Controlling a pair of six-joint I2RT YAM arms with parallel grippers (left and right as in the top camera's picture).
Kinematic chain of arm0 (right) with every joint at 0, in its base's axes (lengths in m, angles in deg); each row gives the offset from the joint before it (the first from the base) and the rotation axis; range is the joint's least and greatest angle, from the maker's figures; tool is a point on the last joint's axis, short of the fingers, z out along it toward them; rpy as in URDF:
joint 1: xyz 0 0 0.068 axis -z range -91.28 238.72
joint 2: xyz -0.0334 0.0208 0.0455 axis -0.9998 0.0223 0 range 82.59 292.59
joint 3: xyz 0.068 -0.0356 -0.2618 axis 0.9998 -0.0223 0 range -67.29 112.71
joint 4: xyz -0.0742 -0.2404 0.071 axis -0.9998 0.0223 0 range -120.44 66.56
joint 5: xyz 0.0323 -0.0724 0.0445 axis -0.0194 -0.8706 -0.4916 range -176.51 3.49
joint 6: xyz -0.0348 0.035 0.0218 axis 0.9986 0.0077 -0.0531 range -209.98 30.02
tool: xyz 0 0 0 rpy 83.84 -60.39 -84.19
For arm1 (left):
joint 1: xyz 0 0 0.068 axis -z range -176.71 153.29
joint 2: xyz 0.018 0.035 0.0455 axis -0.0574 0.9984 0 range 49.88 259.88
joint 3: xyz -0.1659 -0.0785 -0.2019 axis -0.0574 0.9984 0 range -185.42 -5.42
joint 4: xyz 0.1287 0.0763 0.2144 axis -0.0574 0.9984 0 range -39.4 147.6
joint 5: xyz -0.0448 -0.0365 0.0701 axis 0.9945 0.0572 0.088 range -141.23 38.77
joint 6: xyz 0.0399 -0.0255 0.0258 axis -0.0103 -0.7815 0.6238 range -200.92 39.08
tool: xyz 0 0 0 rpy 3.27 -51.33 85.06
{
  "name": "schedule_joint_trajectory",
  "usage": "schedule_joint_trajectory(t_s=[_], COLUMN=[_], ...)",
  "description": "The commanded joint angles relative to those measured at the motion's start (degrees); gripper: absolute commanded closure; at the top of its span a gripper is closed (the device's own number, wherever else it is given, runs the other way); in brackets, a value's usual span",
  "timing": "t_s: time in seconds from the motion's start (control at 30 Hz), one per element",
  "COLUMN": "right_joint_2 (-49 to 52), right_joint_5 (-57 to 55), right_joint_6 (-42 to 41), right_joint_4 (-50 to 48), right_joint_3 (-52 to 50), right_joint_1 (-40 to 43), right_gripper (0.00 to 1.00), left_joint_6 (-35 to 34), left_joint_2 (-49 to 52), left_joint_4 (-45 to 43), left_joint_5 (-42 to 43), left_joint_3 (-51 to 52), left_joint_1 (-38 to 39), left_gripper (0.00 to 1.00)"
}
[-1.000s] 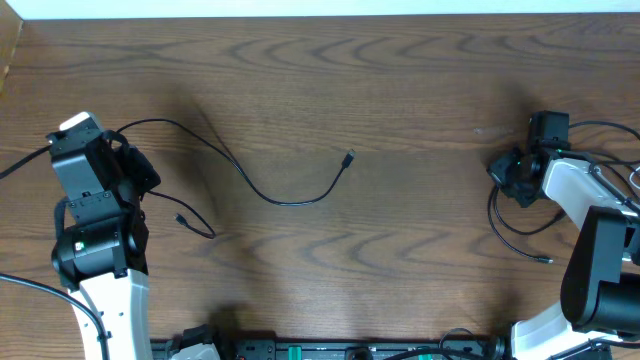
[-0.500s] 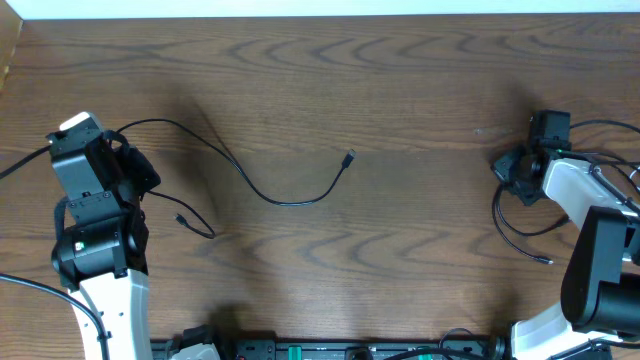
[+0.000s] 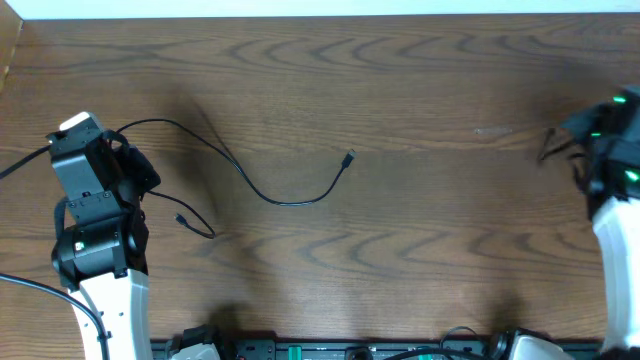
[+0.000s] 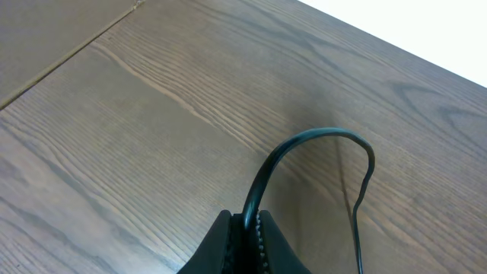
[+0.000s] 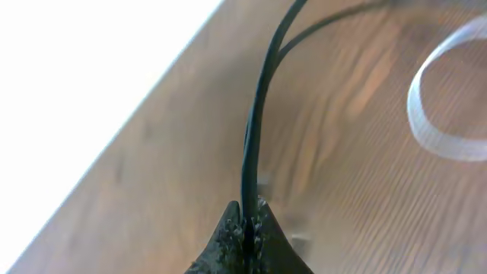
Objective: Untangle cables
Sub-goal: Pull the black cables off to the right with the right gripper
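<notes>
Separation hold, one grip at each side edge of the desk point(image 3: 400, 80).
Held: left fingers point(image 4: 213, 251) clamped on left cable point(image 4: 256, 190); right fingers point(image 5: 228, 243) clamped on right cable point(image 5: 249, 152), probably for separation.

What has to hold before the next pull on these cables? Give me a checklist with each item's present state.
1. Grip of the left gripper on the left black cable: ok, shut on it.
2. Grip of the right gripper on the right black cable: ok, shut on it.
3. The plug end of the left black cable lies free on the table, nothing crossing it: ok.
4. Black strands forking above the right gripper, one cable or two: cannot tell.
5. The white loop is clear of the right black cable: cannot tell.
</notes>
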Motion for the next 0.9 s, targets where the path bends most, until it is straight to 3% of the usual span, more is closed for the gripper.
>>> schedule_joint_trajectory(t_s=[0.0,0.47,0.87], right_joint_2=[-0.9,2.3,22.6], right_joint_5=[-3.8,1.3,12.0], right_joint_6=[3.8,0.3,1.6], right_joint_4=[-2.3,-13.5,-18.4], right_joint_3=[0.6,0.6,3.1], right_joint_1=[4.9,27.8,31.9], right_gripper=[0.99,0.99,0.99], left_joint_6=[-0.9,-0.9,-0.9], left_joint_2=[0.0,0.0,0.0], left_joint_4=[0.1,1.9,3.0], left_joint_5=[0.5,0.5,0.5], left_joint_3=[-0.2,-0.2,-0.2], left_joint_1=[-0.2,-0.2,-0.2], left_gripper=[0.92,0.93,0.92])
